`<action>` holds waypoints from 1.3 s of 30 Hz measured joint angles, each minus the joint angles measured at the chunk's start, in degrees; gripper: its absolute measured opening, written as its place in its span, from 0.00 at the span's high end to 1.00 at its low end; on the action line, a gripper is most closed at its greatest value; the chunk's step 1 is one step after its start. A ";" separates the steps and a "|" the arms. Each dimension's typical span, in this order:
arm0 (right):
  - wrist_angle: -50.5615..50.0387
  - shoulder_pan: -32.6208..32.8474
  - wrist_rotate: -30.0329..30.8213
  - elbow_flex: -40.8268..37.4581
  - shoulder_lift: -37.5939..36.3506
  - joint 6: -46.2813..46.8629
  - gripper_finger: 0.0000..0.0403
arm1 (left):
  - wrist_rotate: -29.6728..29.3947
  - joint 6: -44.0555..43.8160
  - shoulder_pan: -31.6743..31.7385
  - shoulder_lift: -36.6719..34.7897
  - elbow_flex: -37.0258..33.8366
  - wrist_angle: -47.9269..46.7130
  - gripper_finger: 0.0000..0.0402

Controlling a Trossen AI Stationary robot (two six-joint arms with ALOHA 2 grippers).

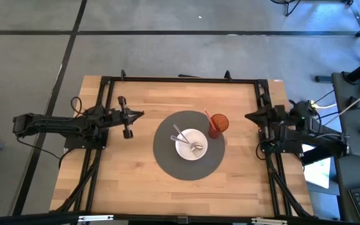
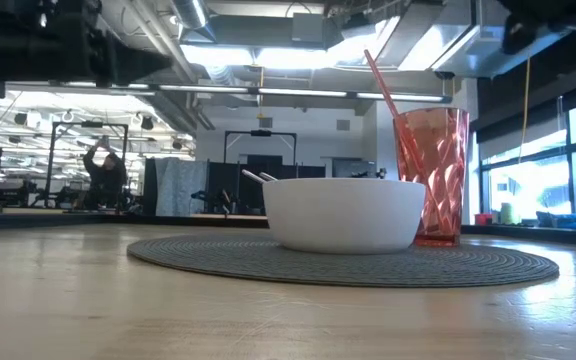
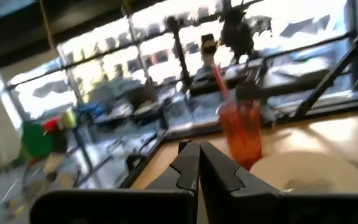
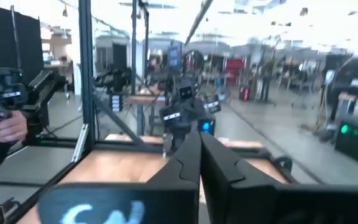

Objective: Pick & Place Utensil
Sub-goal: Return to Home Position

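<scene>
Left jaws and right jaws both pinched shut, empty, at opposite bench (image 1: pixel 136 181) edges. Overhead only: silver fork (image 1: pixel 181 135) lying in white bowl (image 1: pixel 186 155); low down, just handle tips.

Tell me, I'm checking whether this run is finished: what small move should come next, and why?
Probably none beyond parking, I'd judge: the left gripper and right gripper sit shut at their table sides, clear of the mat. The silver utensils lie in the white bowl, and the straw stands in the orange cup.
</scene>
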 joint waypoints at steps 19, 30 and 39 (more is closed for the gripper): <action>2.16 -0.02 2.23 -15.61 -8.96 -6.16 0.99 | -1.11 2.41 0.07 -2.51 0.00 -3.82 1.00; 8.09 0.27 -4.74 -22.15 -8.08 -1.92 0.99 | 1.87 1.34 0.07 -2.56 0.00 -4.28 0.99; 6.15 4.13 9.16 -22.07 -7.00 -2.93 0.99 | 1.65 -0.65 0.07 -2.59 0.00 -3.75 0.99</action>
